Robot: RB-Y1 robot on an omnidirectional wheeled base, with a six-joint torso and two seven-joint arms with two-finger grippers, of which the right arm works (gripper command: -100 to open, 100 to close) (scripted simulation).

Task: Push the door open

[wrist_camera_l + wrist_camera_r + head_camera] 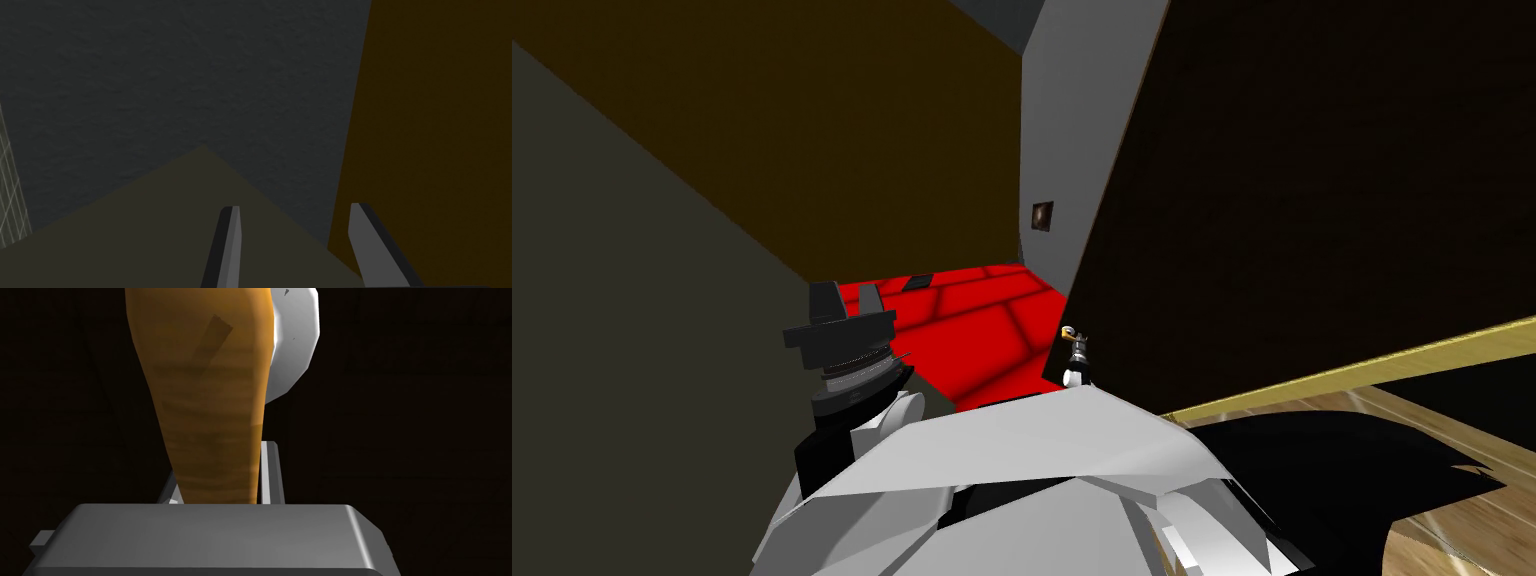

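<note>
the right gripper was clamped on the orange-brown lever handle, its fingers pressed against the lever's two sides low on the grip. the white rosette sat just beyond the fingertips, and the dark door lay flat behind it. in the head view the door stood partly ajar, with red floor showing past its free edge beside the gripper.

the door looked like a rigid, fairly heavy slab that would swing on its hinges rather than flex. the lever was smooth and tapered, so a pinch could slip. holding close to the rosette and pushing straight through the handle near the free edge seemed the best purchase.

the left gripper hung apart from the door, fingers spread and holding nothing.
</note>
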